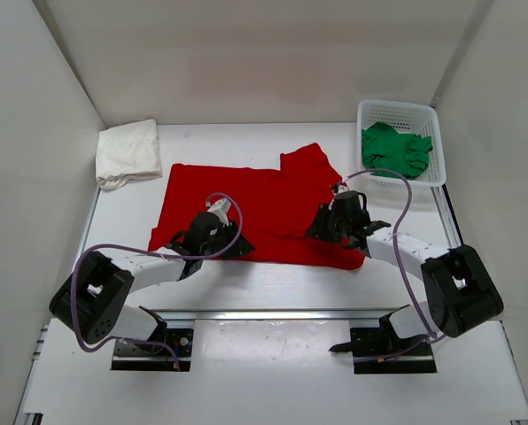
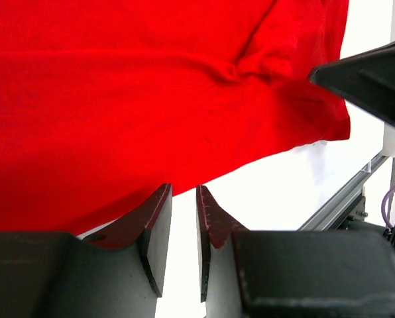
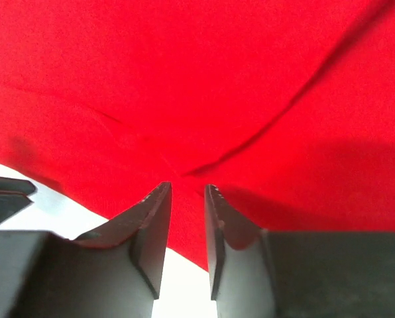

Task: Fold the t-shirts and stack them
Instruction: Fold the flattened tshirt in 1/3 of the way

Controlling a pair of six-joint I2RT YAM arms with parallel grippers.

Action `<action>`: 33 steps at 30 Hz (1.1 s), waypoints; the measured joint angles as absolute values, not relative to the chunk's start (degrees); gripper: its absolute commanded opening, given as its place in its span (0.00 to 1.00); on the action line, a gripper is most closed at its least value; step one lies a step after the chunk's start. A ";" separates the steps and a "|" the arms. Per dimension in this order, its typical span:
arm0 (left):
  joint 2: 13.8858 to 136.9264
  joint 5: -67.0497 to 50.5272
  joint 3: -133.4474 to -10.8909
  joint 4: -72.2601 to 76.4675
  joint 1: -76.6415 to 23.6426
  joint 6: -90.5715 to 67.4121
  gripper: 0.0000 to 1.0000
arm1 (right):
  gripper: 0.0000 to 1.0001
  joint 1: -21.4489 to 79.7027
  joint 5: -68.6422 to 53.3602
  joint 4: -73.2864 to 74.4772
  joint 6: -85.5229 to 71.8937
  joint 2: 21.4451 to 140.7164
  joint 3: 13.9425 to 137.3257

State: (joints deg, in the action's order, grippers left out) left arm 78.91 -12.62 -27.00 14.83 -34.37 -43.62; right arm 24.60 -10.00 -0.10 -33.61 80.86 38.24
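Observation:
A bright red t-shirt (image 1: 246, 199) lies spread flat across the middle of the table. My left gripper (image 1: 233, 244) sits low at its near left hem. In the left wrist view this gripper (image 2: 184, 189) is open by a narrow gap; only white table shows between the jaws, and the red cloth (image 2: 118, 99) begins at the tips. My right gripper (image 1: 322, 228) moves just above the shirt's near right part. Its jaws (image 3: 187, 187) stand slightly apart over the red cloth (image 3: 184, 79), where creases meet just ahead of the tips. A white t-shirt (image 1: 128, 152) lies folded at the back left. A green t-shirt (image 1: 395, 149) is bunched in the basket.
The white mesh basket (image 1: 397, 106) stands at the back right corner. White walls close in the table on three sides. A metal rail (image 1: 273, 314) runs along the near edge by the arm bases. The right arm's dark finger (image 2: 376, 79) shows in the left wrist view.

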 measured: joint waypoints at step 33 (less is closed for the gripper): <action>79.09 -12.93 -26.57 15.94 -34.22 -44.58 0.31 | 0.01 26.81 -11.09 1.37 -32.01 101.16 58.48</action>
State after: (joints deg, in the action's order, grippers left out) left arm 79.09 -12.93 -26.57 15.94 -34.22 -44.58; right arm 26.81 -11.09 1.37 -32.01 101.16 58.48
